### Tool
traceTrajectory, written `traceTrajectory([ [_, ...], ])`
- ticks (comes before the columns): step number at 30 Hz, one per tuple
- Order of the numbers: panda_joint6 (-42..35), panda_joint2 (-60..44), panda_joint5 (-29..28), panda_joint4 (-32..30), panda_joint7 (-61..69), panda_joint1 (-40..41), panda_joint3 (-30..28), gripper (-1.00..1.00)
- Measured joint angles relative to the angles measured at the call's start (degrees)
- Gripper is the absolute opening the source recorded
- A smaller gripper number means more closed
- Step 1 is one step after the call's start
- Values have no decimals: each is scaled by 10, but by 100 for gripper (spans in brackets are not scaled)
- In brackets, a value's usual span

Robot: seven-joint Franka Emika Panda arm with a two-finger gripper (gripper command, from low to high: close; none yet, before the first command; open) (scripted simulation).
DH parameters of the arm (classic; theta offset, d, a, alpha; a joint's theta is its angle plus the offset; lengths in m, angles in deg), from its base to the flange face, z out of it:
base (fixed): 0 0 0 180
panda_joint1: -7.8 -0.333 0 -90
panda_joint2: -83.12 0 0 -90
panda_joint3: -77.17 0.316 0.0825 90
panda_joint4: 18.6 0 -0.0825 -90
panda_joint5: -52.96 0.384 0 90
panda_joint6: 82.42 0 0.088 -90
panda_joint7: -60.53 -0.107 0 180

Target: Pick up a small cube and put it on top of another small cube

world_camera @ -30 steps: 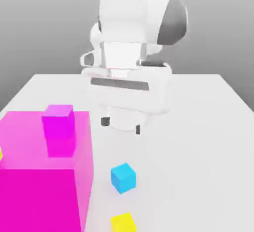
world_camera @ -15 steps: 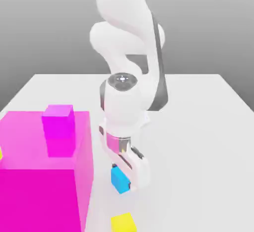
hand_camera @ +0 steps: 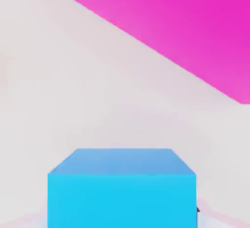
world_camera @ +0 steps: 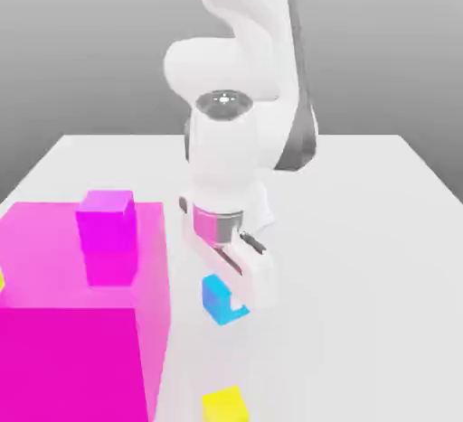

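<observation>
Room: plain grey wall behind, growing darker lower down.
Table [world_camera: 380, 230]: flat, white, wide, with its far edge against the grey.
Arm [world_camera: 237, 95]: big, white, bending down over the middle of the table.
Big pink block [world_camera: 54, 321]: on the exterior view's left, a smaller pink block [world_camera: 107, 221] on top.
Gripper [world_camera: 228, 298]: pointing down, clamped on the small blue cube [world_camera: 217, 298], which looks lifted off the table.
Small yellow cube [world_camera: 224, 405]: on the table, nearer the camera than the blue one, apart from it.
</observation>
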Motion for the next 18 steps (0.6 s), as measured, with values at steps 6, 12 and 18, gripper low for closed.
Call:
traceTrajectory([
  [6,-75,-52,-13,122,23,2,2,-100],
  [12,-122,-106,-10,230,54,4,4,-100],
  [18,-62,-177,-26,242,44,-3,-6,100],
])
